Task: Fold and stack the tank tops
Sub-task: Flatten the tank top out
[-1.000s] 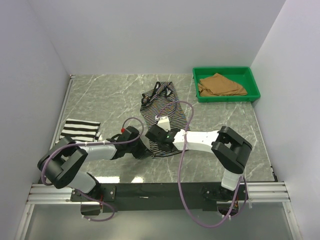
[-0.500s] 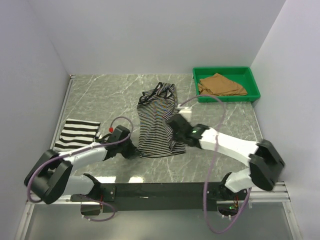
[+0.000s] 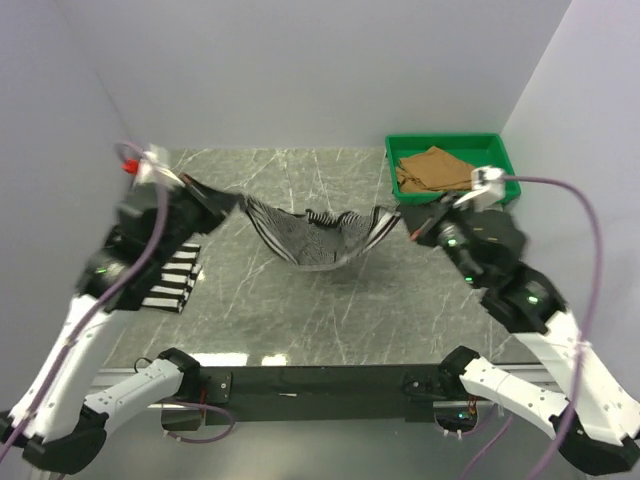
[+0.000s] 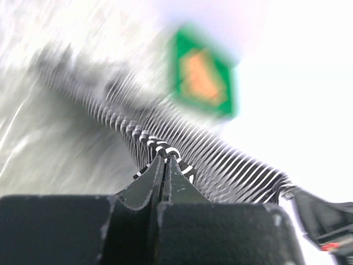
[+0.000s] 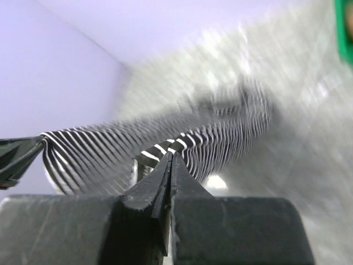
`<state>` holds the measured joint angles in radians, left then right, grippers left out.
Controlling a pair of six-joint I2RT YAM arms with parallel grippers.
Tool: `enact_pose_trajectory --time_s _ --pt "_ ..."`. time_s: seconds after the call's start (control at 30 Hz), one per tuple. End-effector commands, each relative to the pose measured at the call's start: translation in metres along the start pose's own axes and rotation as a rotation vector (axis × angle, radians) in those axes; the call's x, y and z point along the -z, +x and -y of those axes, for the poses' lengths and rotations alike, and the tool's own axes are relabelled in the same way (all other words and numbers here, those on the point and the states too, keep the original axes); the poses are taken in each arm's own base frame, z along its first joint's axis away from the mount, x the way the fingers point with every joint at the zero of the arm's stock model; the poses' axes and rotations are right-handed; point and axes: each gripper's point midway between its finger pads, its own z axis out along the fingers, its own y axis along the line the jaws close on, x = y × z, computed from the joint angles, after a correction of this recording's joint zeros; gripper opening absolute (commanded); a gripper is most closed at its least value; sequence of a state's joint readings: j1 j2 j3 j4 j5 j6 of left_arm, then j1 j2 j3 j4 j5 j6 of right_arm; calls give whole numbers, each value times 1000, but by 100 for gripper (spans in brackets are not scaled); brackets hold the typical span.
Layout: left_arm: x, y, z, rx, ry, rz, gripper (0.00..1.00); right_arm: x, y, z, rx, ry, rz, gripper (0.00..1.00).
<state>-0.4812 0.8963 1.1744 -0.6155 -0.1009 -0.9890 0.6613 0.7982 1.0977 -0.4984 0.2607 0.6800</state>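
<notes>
1. The thin-striped tank top [image 3: 318, 238] hung in the air over the middle of the table. It was stretched sideways between the two arms and sagged like a soft hammock, with fine black-and-white stripes running across the limp cloth.
2. The left gripper [image 4: 164, 159] was clenched on one edge of that top. Its dark wedge-shaped fingers pressed together, with bunched striped cloth pinched at the tips.
3. The right gripper [image 5: 171, 156] was clamped on the opposite edge in the same way, its jaws closed to a sliver around the cloth.
4. The wide-striped tank top [image 3: 165, 282] lay flat on the left side of the table as a neat rectangle, partly hidden by the left arm.
5. The tan-brown tank top [image 3: 438, 168] lay rumpled inside the green tray [image 3: 452, 141], a shallow rectangular plastic tray at the far right corner.
6. The table [image 3: 330, 310] was glossy, grey-green and marble-veined.
</notes>
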Motion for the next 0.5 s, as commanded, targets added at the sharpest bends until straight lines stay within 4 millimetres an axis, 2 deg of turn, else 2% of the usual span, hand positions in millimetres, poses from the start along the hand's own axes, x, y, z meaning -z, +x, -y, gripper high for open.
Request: enact_pose_trajectory --time_s 0.0,0.03,0.1,0.13,0.2,0.23,0.3,0.33,0.4,0.43,0.47 --pt "48 -60 48 -64 80 165 1 46 -81 -42 -34 -122 196 0" --pt "68 -81 72 -53 145 217 1 54 -92 -49 -39 -144 218 0" --pt "81 -96 90 -50 185 260 1 72 -118 -68 -49 -204 270 0" --pt "94 -109 103 -42 216 300 1 73 -122 -75 -46 -221 273 0" --pt "97 -119 110 -38 221 325 0 83 -142 -87 -43 -250 313 0" --pt "104 -128 119 -33 245 355 1 73 -145 -90 -31 -233 312 0" --pt "99 -135 123 -32 235 377 1 72 -158 -98 -15 -235 342 0" --pt "100 -142 128 -26 244 401 1 56 -157 -100 -4 -213 328 0" --pt "86 -149 127 -31 210 433 0 44 -163 -106 14 -212 333 0" --pt "81 -154 127 -31 200 449 1 24 -164 -102 23 -179 324 0" --pt "67 -158 129 -43 190 459 1 17 -163 -109 23 -218 305 0"
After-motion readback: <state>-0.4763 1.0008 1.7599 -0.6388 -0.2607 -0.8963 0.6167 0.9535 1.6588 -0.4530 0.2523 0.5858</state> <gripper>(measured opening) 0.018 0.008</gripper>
